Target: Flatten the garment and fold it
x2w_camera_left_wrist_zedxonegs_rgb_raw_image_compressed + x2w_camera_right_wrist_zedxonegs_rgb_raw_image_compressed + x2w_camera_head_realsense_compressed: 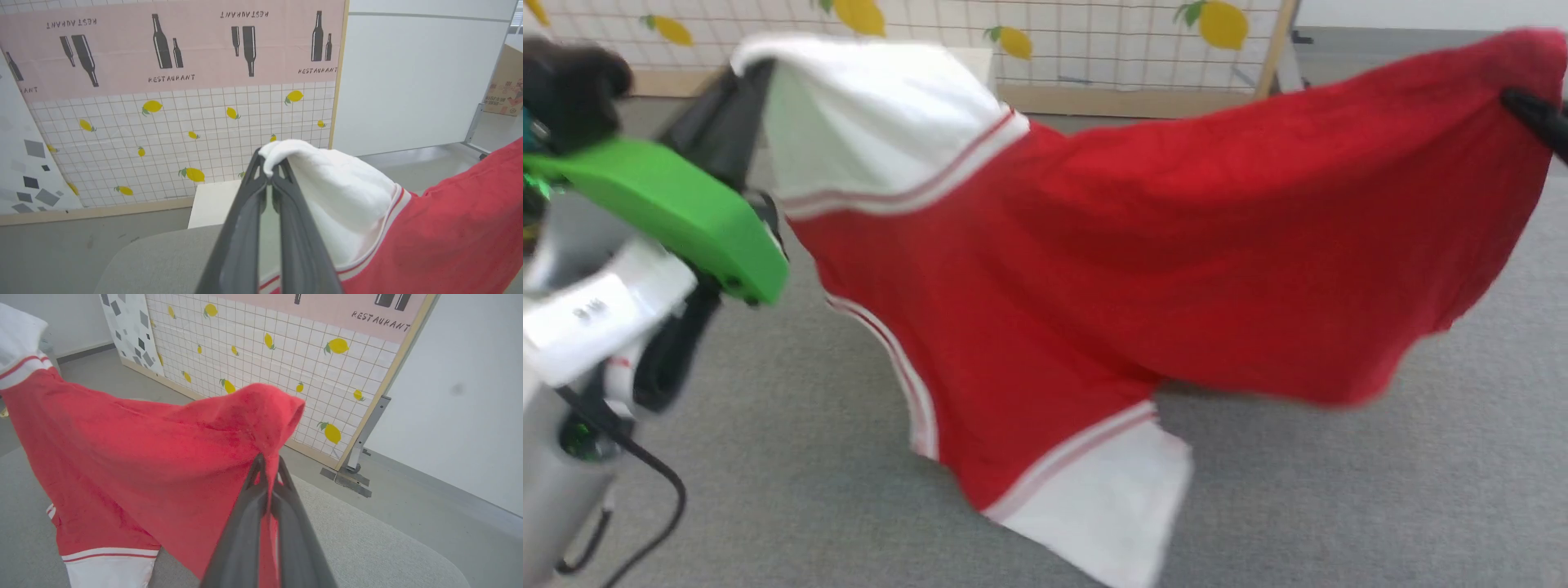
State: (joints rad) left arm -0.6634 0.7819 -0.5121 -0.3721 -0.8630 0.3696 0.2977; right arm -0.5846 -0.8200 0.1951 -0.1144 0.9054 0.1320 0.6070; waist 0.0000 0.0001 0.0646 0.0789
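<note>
Garment (1094, 269): one red jersey, in the air over the grey surface (1339, 506); its low white corner perhaps touches it, the view is blurred.
Left gripper (269, 169): clenched on a white-lined corner.
Right gripper (269, 462): clenched on a red edge.
Long axis: from jaw to jaw, the cloth hanging below both.
Count: one jersey, two grippers.

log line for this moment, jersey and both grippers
jersey: hanging stretched between grippers | left gripper: shut on white part | right gripper: shut on red edge
</note>
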